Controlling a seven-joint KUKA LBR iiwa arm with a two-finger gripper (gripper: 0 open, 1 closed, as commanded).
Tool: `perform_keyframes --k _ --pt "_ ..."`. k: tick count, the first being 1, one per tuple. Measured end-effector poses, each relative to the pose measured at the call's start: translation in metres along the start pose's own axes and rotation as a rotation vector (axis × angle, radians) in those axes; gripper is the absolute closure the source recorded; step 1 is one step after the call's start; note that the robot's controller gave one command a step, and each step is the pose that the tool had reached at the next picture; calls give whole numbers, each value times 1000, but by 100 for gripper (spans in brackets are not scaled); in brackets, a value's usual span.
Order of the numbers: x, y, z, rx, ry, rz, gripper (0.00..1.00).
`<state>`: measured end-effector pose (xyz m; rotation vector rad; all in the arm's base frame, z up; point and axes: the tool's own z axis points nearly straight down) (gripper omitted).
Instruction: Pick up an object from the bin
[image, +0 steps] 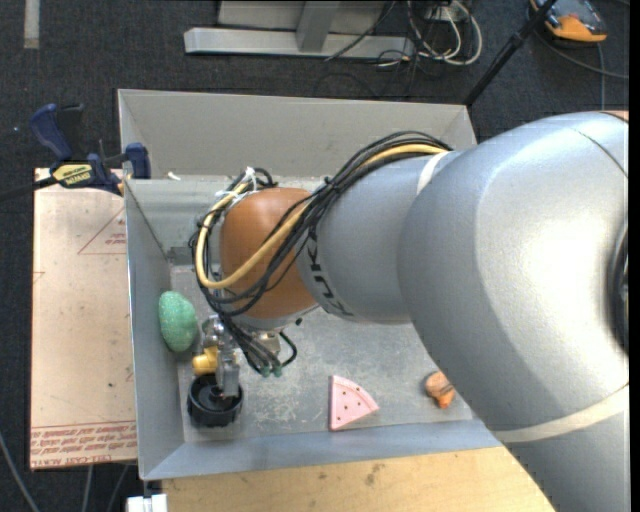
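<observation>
Pick in progress, seen from above. The gripper (228, 383) is low in the bin (148, 300), at the corner where the left wall meets the near wall. Its tip is at the upper rim of a round black cap-like thing (212, 405) lying on the floor of that corner. Whether the claw is open or closed cannot be told, since the wrist with its orange cover (262, 250) and cables (215, 262) hangs directly above it. Nothing is seen clamped in it.

Judged progress: the approach to the floor looks done. The grasp itself is not confirmed, and the lift out of the bin is not yet done, as the black thing lies flat on the floor.

Other contents:
- A green egg-shaped thing (177, 321) lies against the left wall, just beside the gripper on its far side.
- A pink wedge (350, 404) lies near the middle of the near wall, well apart from the gripper.
- A small orange thing (438, 390) lies further toward the right along that wall, partly under the arm (470, 250).

Obstacles, as a judgement: the two walls that meet at this corner leave little room beside the black thing. The green thing is close enough to be nudged on the way up. The pink wedge and the orange thing seem clear of a straight lift.
</observation>
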<state>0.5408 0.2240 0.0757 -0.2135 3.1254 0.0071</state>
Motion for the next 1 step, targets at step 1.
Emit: perform_keyframes --k 1 --pt "-5 21 -155 2 4 2 100"
